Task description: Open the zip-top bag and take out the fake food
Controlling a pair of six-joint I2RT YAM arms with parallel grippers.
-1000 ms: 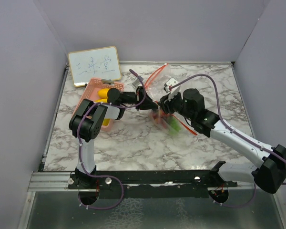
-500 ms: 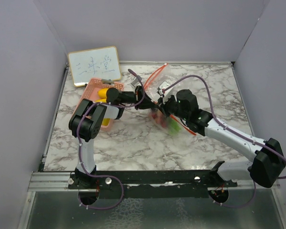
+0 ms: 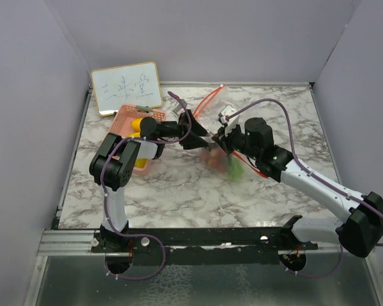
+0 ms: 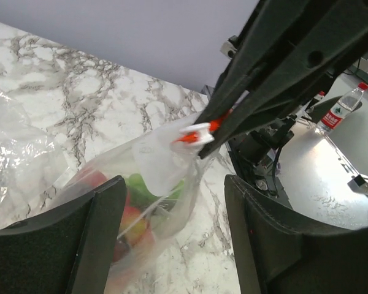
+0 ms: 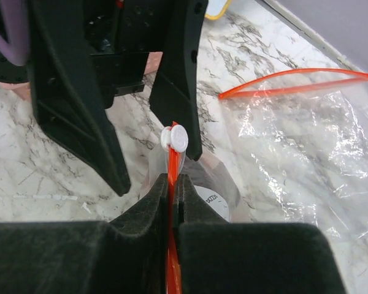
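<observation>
Where the table (image 3: 179, 194) meets the walls (image 3: 204, 38), it is closed off at the rear, left and right; only the near edge, where both arm bases are bolted, stands open. Open marble runs across the near half and the far right corner, giving room on those sides. The rear left is taken up: a whiteboard (image 3: 126, 88) stands at the back wall and a pink basket (image 3: 120, 119) sits just in front of it, with a yellow piece (image 3: 138, 123) inside. A second bag (image 3: 212, 105), clear with an orange seal, lies flat behind the working point, near the rear edge.

Both claws meet at mid-table, slightly behind centre. The right claw (image 5: 173, 184) is fully closed, its pads pinching the orange zip (image 5: 172, 168) of the bag (image 4: 162, 162) just below the white slider (image 5: 173, 138). The bag hangs from this grip with its lower end toward the marble; whether it rests there cannot be told.

The left claw (image 4: 172, 184) stands wide open and holds nothing. Its fingers (image 5: 80, 104) straddle the slider end of the zip, one on each side. The finger nearer the slider is just beside it, and contact cannot be confirmed.

The food (image 4: 132, 217) is inside the bag, bunched at the bottom. Red, green and yellow-orange pieces show through the film, below the two claws and between them in the top view
</observation>
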